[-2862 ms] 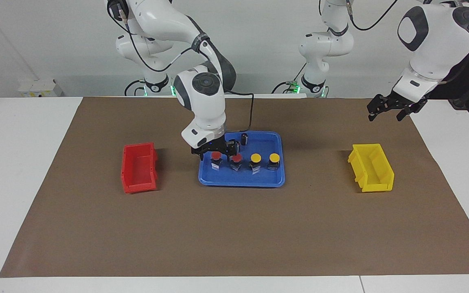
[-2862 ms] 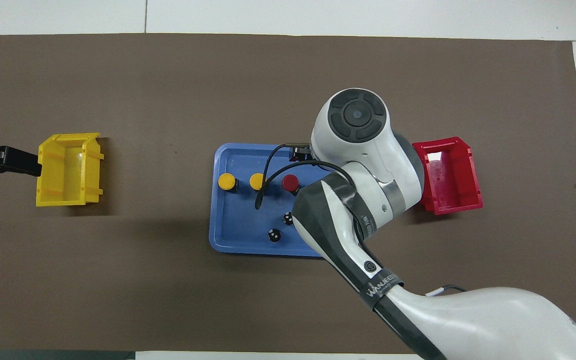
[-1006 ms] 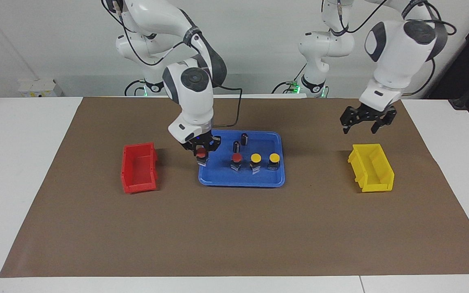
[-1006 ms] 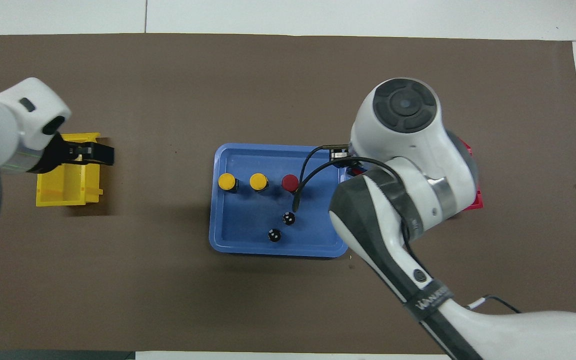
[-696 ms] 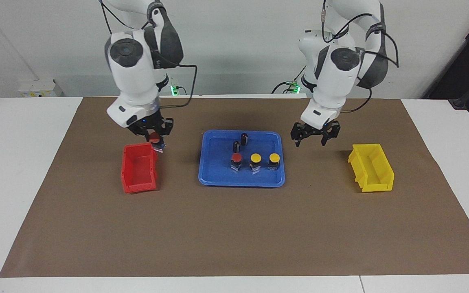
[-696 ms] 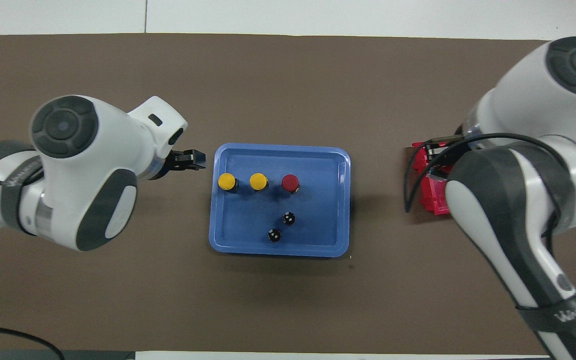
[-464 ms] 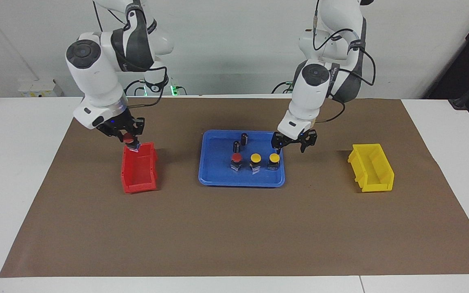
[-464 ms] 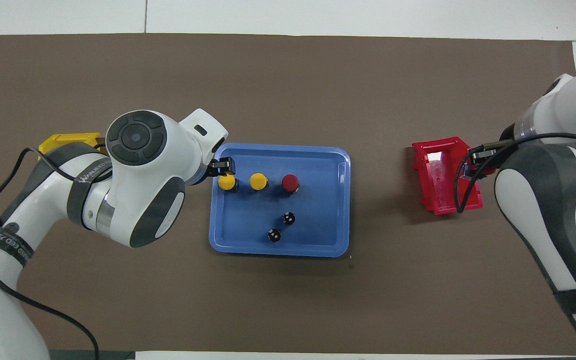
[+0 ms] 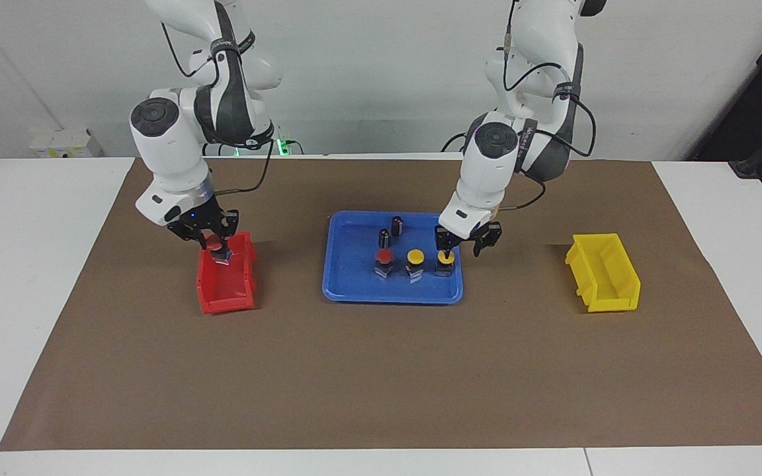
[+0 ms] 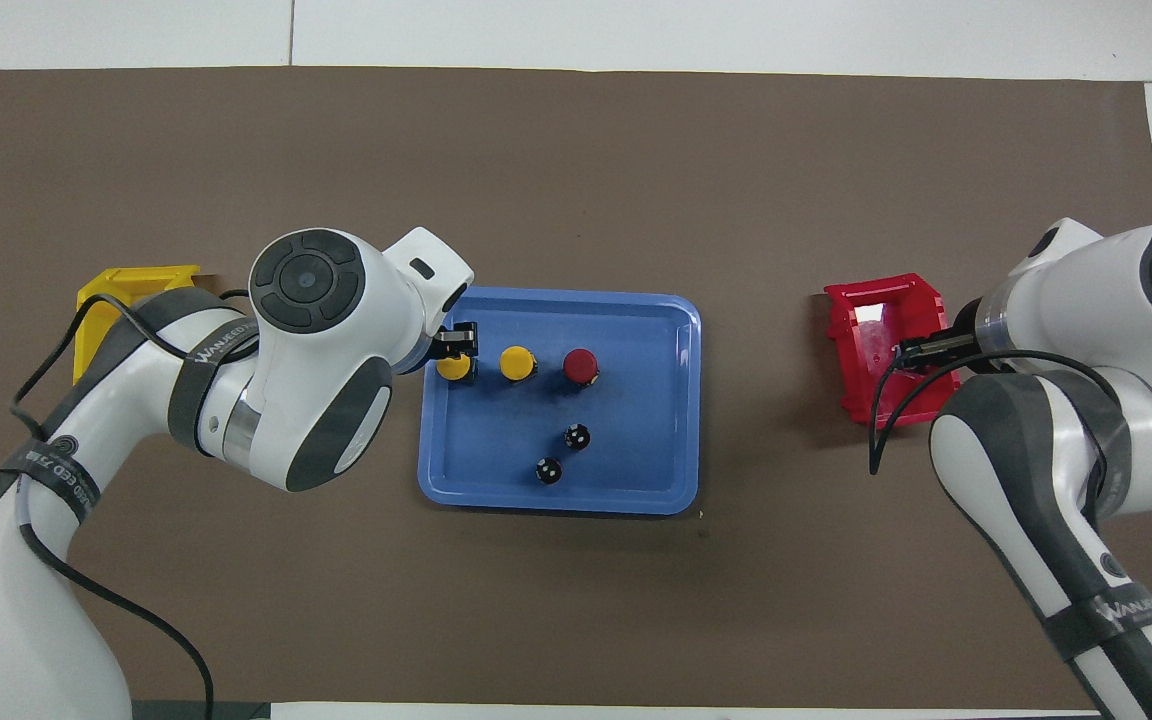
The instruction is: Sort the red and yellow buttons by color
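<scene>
- The right gripper [image 9: 212, 243] grips a red-capped button [image 9: 214, 248] over the red bin [image 9: 225, 291]
- The left gripper [image 9: 460, 244], fingers spread, is above a yellow button [image 9: 446, 258] in the blue tray [image 9: 354, 291]
- Beside it, toward the right arm's end, stand a second yellow button [image 9: 415, 256] and a red button [image 9: 384, 257]
- The yellow bin [image 9: 602, 271] sits toward the left arm's end

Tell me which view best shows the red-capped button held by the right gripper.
The facing view. There the red-capped push button hangs in plain sight in the right gripper, over the red plastic bin. In the overhead view the right arm's own bulk hides that button; only the bin shows.
</scene>
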`<state>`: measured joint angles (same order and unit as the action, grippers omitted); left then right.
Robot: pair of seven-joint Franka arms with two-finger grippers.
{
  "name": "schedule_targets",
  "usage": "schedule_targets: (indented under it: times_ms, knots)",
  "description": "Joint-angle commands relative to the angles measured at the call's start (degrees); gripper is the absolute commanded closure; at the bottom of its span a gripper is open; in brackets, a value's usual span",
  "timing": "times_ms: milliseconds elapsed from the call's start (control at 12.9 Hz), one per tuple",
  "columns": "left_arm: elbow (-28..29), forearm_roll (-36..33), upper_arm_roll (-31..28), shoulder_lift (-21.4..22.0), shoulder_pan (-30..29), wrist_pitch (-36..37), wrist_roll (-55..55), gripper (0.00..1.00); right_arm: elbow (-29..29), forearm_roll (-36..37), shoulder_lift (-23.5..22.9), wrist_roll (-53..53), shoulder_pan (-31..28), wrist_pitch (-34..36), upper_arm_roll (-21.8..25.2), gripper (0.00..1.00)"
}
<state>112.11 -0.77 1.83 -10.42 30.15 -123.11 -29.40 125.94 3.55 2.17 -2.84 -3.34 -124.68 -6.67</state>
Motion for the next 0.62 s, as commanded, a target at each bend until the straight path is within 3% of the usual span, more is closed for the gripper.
schedule_targets:
  times_ms: [0, 387, 464, 541]
  knots:
    - [2.58, 0.42, -0.86, 0.58, 1.31, -3.09, -0.39, 0.28, 6.40, -0.47, 1.88, -2.87, -0.70, -6.60, -0.27, 0.76]
    - [2.94, 0.42, -0.86, -1.35, 2.02, -5.73, -0.66, 0.28, 11.16, -0.47, 1.09, -4.81, -1.05, -14.00, -0.18, 0.75]
    - [2.94, 0.42, -0.86, -1.79, 2.02, -6.17, -1.27, 0.27, 11.08, -0.47, 1.09, -4.98, -1.05, -13.66, -0.18, 0.70]
    - [2.94, 0.42, -0.86, -2.23, 2.28, -6.78, -1.79, 0.27, 11.08, -0.47, 1.09, -5.07, -1.14, -13.57, -0.09, 0.58]
